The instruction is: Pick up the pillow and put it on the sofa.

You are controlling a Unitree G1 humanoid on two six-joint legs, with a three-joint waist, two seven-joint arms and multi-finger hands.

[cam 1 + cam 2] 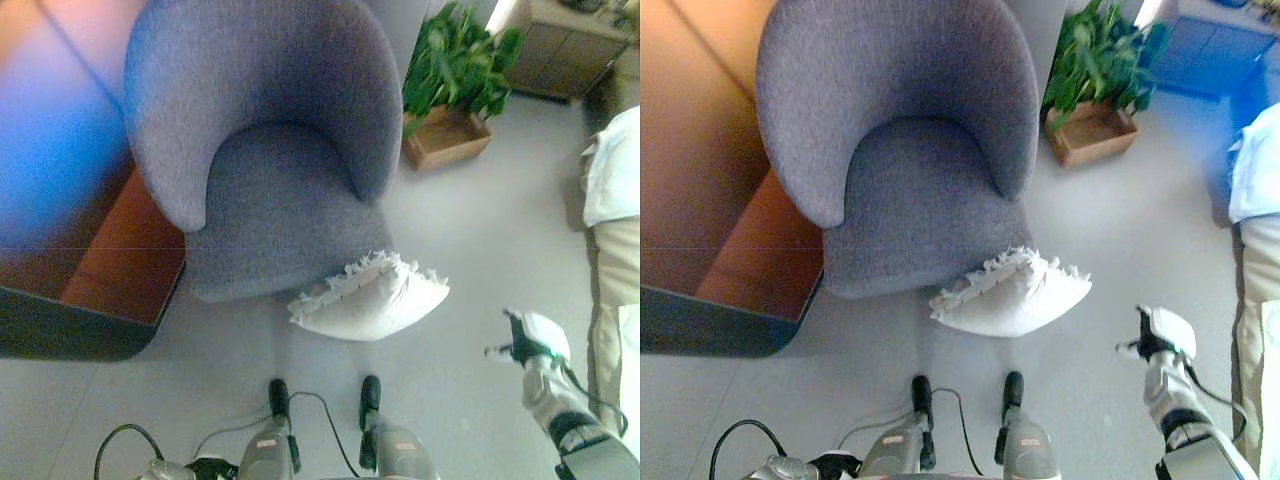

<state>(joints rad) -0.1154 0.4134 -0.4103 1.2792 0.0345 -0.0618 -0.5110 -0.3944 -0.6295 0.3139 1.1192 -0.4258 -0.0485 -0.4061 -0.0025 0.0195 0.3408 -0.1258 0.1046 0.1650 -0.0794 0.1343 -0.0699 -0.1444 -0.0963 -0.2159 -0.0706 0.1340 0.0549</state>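
A white pillow with a frilled edge lies on the grey floor and leans against the front of the grey sofa chair. The chair's seat holds nothing. My right hand is at the lower right, raised above the floor, to the right of the pillow and apart from it. It is open and holds nothing. My left hand barely shows at the bottom edge, left of centre, far from the pillow.
A potted plant in a wooden box stands right of the chair. A brown, dark-edged surface lies at the left. White and beige cloth-covered furniture runs along the right edge. A wooden cabinet stands at the back right.
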